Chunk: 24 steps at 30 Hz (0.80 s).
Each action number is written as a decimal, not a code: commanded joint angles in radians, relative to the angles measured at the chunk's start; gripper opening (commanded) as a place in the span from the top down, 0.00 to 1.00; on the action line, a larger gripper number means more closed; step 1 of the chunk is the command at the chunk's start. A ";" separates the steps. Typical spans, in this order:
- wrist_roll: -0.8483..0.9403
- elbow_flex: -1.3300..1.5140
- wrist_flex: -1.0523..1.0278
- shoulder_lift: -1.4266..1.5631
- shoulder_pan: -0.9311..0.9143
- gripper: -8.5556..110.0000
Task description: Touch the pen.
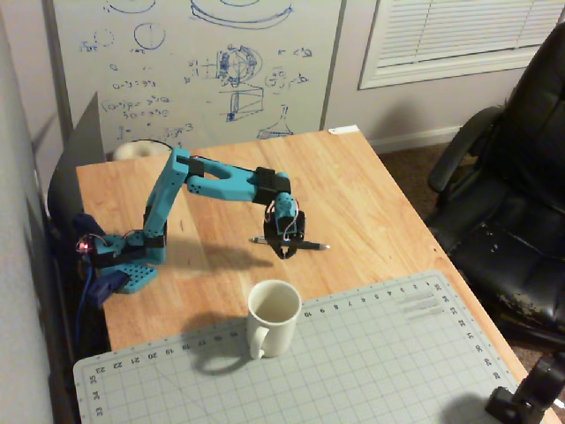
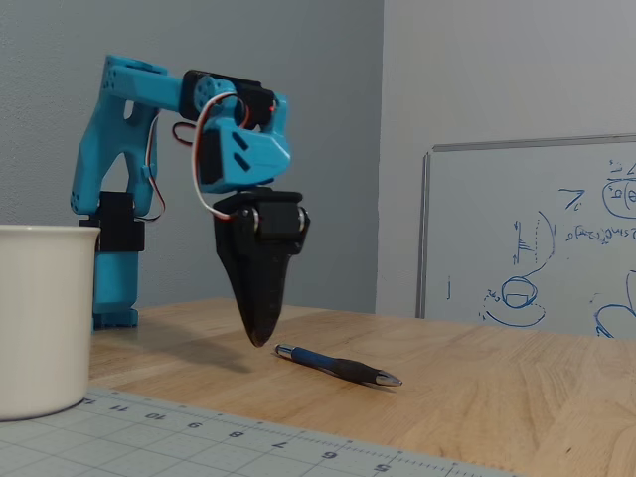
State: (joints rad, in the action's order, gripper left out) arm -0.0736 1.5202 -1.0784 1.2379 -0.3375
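Arm base (image 1: 124, 265) at far left of table (image 1: 388, 203) in high fixed view, blue links reaching right over bare wood. Gripper (image 1: 286, 252) pointing down mid-table, tips right at pen (image 1: 291, 242) in that view, contact not clear from above. Pen lying flat on wood, roughly left-right, dark barrel, partly hidden behind the black fingers. Mug (image 1: 272, 316) below gripper in frame, upright on edge of cutting mat (image 1: 371, 371), apart from pen. Whiteboard (image 1: 194, 62) behind table, black chair (image 1: 521, 177) at right.

Low fixed view, left to right: mug (image 2: 42, 318) cropped at left edge on mat (image 2: 199, 447); arm (image 2: 129, 189) behind it; gripper (image 2: 258, 336) fingers pressed together into one dark point, clenched on nothing, tip just above wood. Pen (image 2: 338, 365) just right of tip, near end close beside it, small gap seeming to show, silvery tip toward right. Whiteboard (image 2: 537, 238) far right.
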 commanded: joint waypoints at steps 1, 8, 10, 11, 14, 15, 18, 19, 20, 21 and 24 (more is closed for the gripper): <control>0.005 -0.089 0.006 0.025 0.028 0.92; 0.005 -0.092 0.008 0.049 0.040 0.92; 0.002 -0.120 0.000 0.086 0.040 0.92; -0.005 -0.135 -0.005 0.103 0.040 0.92; -0.009 -0.156 -0.006 0.126 0.040 0.92; -0.009 -0.160 -0.006 0.121 0.041 0.92; -0.008 -0.178 -0.006 0.114 0.052 0.92; -0.009 -0.178 -0.002 0.117 0.063 0.92; -0.011 -0.178 0.002 0.123 0.075 0.92; -0.012 -0.179 0.003 0.124 0.084 0.92; -0.012 -0.179 0.006 0.146 0.100 0.92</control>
State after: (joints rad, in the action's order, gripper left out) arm -0.0736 1.4297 -1.0784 1.2441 -0.2608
